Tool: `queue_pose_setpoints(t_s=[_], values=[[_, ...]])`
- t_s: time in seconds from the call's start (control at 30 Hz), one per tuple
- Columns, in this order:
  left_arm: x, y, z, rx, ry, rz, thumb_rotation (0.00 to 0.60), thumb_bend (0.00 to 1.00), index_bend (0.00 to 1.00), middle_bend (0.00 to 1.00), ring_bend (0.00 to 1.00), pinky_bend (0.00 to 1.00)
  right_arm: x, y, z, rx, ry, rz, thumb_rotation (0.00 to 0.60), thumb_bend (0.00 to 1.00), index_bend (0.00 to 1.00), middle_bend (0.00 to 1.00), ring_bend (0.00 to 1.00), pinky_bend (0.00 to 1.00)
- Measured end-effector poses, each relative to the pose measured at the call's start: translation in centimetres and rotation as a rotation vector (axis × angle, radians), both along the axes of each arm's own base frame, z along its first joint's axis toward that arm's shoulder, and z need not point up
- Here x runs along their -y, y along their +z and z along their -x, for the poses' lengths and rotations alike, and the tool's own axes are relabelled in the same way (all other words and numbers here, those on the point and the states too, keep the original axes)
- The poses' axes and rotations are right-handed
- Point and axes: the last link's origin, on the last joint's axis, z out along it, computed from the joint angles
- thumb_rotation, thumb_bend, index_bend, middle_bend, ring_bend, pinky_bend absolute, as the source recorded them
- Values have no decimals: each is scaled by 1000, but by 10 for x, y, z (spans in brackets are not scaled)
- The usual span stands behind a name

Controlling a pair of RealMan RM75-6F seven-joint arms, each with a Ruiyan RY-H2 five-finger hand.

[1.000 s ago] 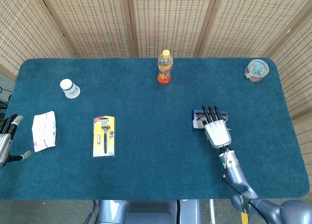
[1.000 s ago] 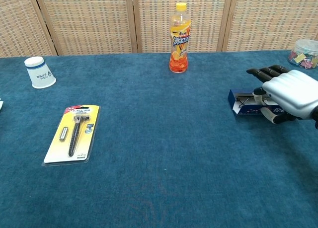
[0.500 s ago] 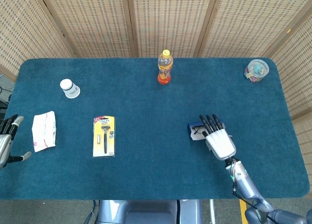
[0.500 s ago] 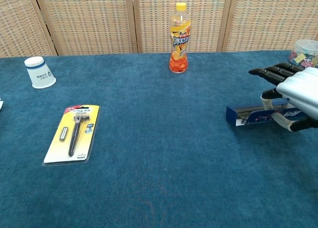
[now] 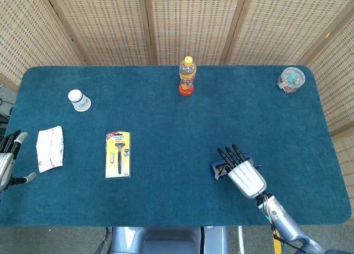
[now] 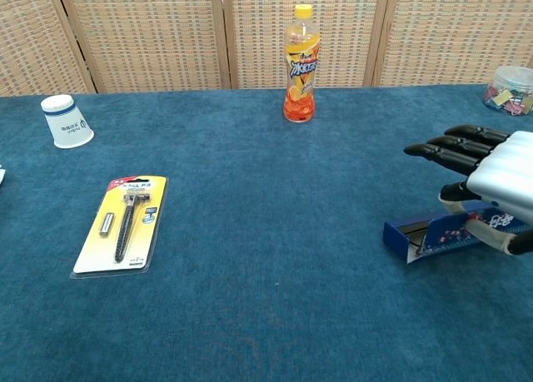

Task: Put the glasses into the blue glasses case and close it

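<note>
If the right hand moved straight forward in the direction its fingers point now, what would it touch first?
Probably nothing close. The right hand holds the blue glasses case, and its fingers point up-left over bare tablecloth. Further along, the line seems to run to the orange drink bottle; depth is uncertain.

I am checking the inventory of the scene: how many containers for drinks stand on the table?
2: an orange drink bottle upright at the far middle edge of the table, and a white paper cup upside down at the far left. None seems hidden.
</note>
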Motion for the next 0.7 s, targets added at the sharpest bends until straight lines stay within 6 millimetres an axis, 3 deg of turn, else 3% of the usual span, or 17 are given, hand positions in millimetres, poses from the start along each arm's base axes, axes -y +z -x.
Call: queue_pose_setpoints(t_s=[0.33,0.57,0.7], values=[[-2,1,1,2,6,1,600,0,0,0,0,0,22,-7,-13,-140,8,12,600,563,669,0,0,45],[-2,1,1,3,8,2,600,0,0,0,0,0,30,-12,-15,-162,-29,4,600,441,452,0,0,45],[-2,0,1,3,7,2,600,0,0,0,0,0,33,-13,-15,-167,-43,6,600,401,384,0,0,45]])
